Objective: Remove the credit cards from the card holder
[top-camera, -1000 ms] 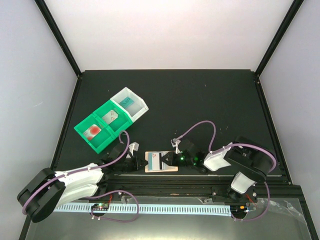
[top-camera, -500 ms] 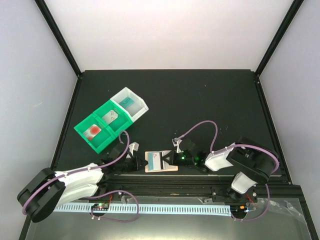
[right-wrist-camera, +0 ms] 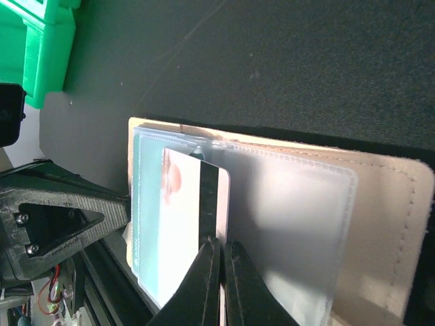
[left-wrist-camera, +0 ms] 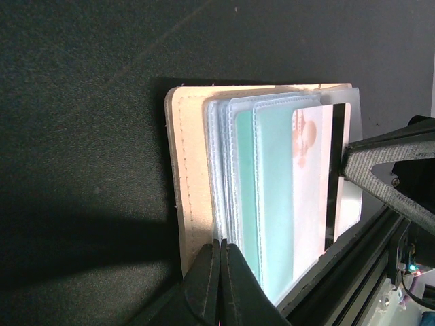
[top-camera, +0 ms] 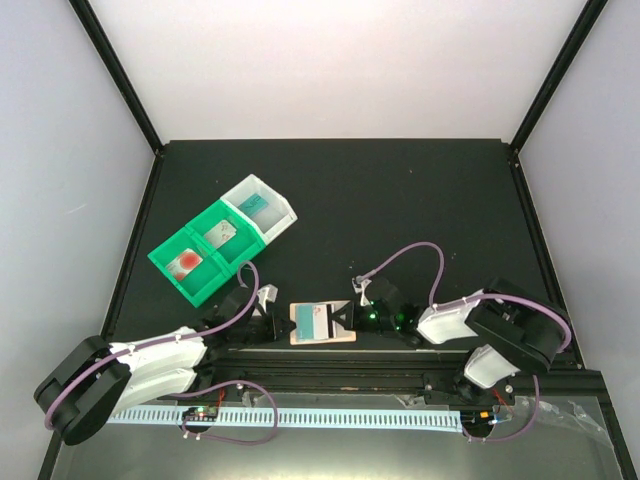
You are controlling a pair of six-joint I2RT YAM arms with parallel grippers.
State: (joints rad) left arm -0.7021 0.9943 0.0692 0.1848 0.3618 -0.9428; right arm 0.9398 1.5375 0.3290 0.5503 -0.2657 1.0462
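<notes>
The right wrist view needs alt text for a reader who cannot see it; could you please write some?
The right gripper is shut on the edge of a white credit card with a black stripe and red blotch, partly out of the open peach-tan card holder. The left gripper meets the holder's left edge.

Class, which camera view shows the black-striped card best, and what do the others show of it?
The right wrist view: the striped card sits central, its black stripe and red blotch clear. The left wrist view shows it paler, towards the right. From the top view it is tiny.
</notes>
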